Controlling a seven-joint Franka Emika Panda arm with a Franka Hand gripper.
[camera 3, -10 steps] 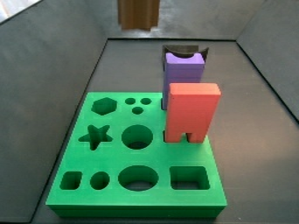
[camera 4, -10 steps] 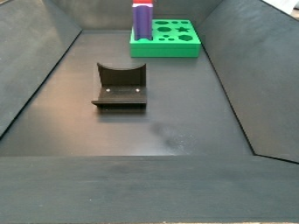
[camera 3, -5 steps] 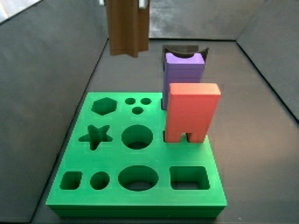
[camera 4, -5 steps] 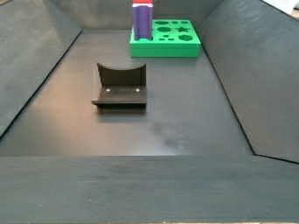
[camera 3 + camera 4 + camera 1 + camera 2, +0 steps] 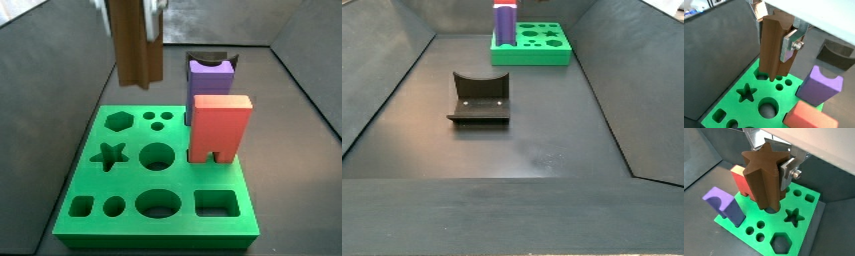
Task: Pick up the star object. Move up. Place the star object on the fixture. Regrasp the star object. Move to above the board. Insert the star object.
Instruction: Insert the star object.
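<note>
The star object point(image 5: 134, 45), a wood-brown prism with a star-shaped end, hangs upright in the air over the far left part of the green board point(image 5: 80, 185). My gripper point(image 5: 134, 8) is shut on its upper part. Both wrist views show the star object point(image 5: 773, 47) point(image 5: 763, 178) clamped by a silver finger point(image 5: 789, 44) point(image 5: 787, 172); the opposite finger is mostly hidden behind it. The board's star-shaped hole point(image 5: 111, 155) point(image 5: 793, 216) point(image 5: 746, 93) lies open, nearer the front than the prism's lower end. The fixture point(image 5: 480, 100), a dark bracket, stands apart on the floor.
A purple block point(image 5: 210, 82) point(image 5: 723, 203) and a taller salmon-red block point(image 5: 218, 128) point(image 5: 739, 178) stand upright on the board's right side. Hexagon point(image 5: 120, 120), round and square point(image 5: 217, 204) holes are open. Dark sloping walls point(image 5: 382, 90) enclose the floor.
The gripper with the star object has come down and moved forward and left over the board's far left corner. The blocks, the board and the fixture have not moved.
</note>
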